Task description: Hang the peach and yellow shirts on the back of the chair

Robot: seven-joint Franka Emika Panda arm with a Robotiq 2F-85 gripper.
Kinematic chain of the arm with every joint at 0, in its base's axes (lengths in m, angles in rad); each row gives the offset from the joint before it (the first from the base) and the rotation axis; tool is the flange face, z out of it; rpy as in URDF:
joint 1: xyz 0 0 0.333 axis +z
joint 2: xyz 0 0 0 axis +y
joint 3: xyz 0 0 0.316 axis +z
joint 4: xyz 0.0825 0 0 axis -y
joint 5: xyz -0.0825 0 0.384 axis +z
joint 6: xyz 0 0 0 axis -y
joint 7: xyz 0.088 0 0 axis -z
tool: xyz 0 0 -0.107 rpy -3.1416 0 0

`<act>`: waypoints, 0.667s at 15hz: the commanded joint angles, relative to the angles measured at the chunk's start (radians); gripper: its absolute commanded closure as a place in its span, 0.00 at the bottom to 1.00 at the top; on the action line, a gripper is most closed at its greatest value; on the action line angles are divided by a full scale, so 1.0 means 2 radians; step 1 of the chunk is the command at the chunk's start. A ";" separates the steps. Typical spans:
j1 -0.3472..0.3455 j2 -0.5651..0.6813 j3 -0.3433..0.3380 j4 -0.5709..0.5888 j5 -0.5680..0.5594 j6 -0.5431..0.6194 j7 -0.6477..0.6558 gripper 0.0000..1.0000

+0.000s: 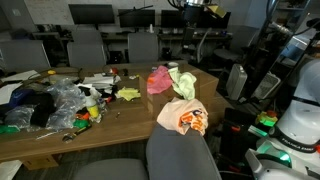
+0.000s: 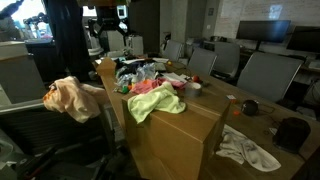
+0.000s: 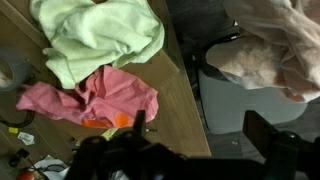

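The peach shirt [image 1: 182, 117] with its orange print hangs draped over the top of the grey chair [image 1: 180, 155], and it shows in another exterior view [image 2: 70, 97] and at the wrist view's upper right [image 3: 270, 50]. The pale yellow-green shirt [image 1: 184, 82] lies crumpled on a cardboard box on the wooden table near its end [image 2: 155, 100] [image 3: 95, 35]. My gripper [image 3: 200, 135] hovers open and empty above the box's edge. One dark finger [image 3: 140, 125] stands over the box and its partner over the chair's side [image 3: 235, 100].
A bright pink-red cloth [image 3: 90, 95] lies beside the yellow shirt [image 1: 158, 78]. Plastic bags and small toys [image 1: 60, 100] crowd the table's far half. Squarer grey chairs [image 1: 85, 48] stand behind it. A white cloth [image 2: 245, 150] lies on the table, and white equipment [image 1: 300, 120] stands close by.
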 commanded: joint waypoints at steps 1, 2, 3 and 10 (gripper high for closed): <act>-0.018 0.020 -0.022 0.027 0.047 0.006 -0.009 0.00; -0.024 0.024 -0.025 0.027 0.049 0.013 -0.005 0.00; -0.032 0.028 -0.024 0.022 0.042 0.033 0.005 0.00; -0.073 0.065 -0.007 -0.007 -0.037 0.135 0.081 0.00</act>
